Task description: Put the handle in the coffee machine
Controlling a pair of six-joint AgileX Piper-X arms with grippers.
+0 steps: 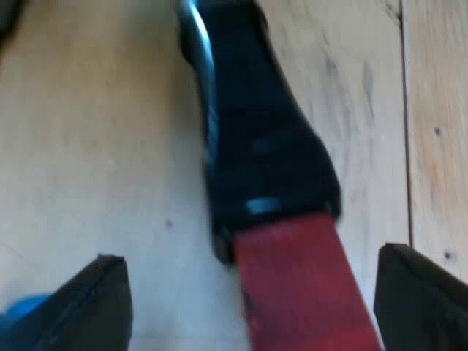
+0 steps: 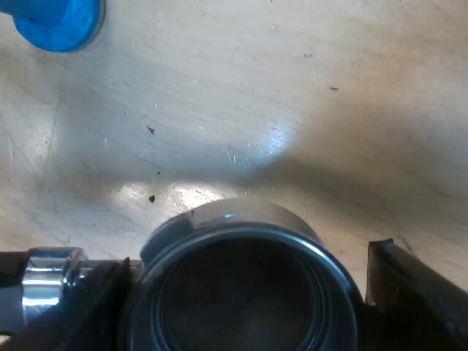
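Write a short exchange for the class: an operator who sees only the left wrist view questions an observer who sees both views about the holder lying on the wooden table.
Operator: My left gripper has open jaws either side of the handle's red end. What is at the far end?
Observer: The right gripper is at the holder's round metal cup.
Operator: Is anything else on the wooden table?
Observer: Yes, a blue tamper is on it, apart from the metal cup.
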